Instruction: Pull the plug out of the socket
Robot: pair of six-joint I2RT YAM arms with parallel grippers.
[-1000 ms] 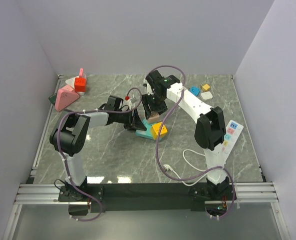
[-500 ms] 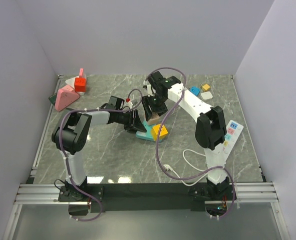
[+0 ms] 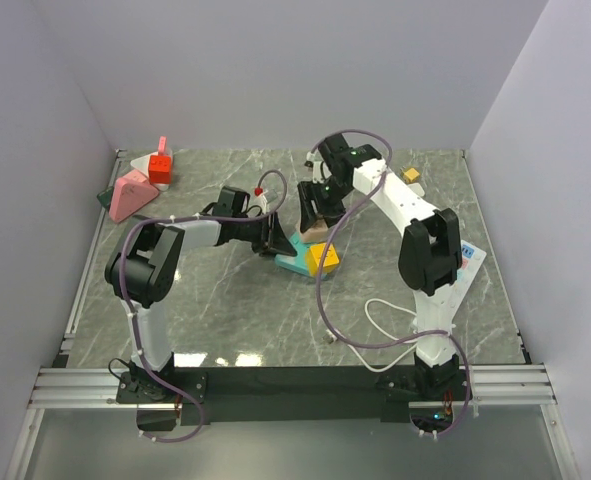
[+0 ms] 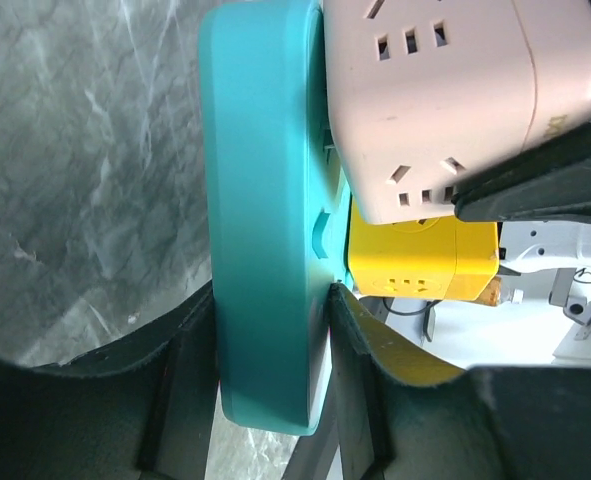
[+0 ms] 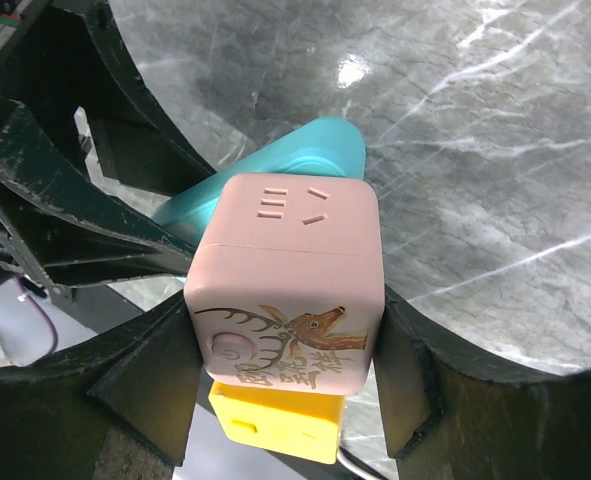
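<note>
Grey marble table [image 3: 225, 310] between plain pale walls [image 3: 275, 70].

Pink plug [image 5: 285, 250] at the teal socket [image 4: 265, 230].
The deer-printed cube sits close against the long strip's face, just beside a yellow cube [image 4: 420, 260].

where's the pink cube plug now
The pink cube plug sits near table centre in the top view, clamped in the right end effector, against the teal socket the left end effector holds, beside the yellow cube.
</note>
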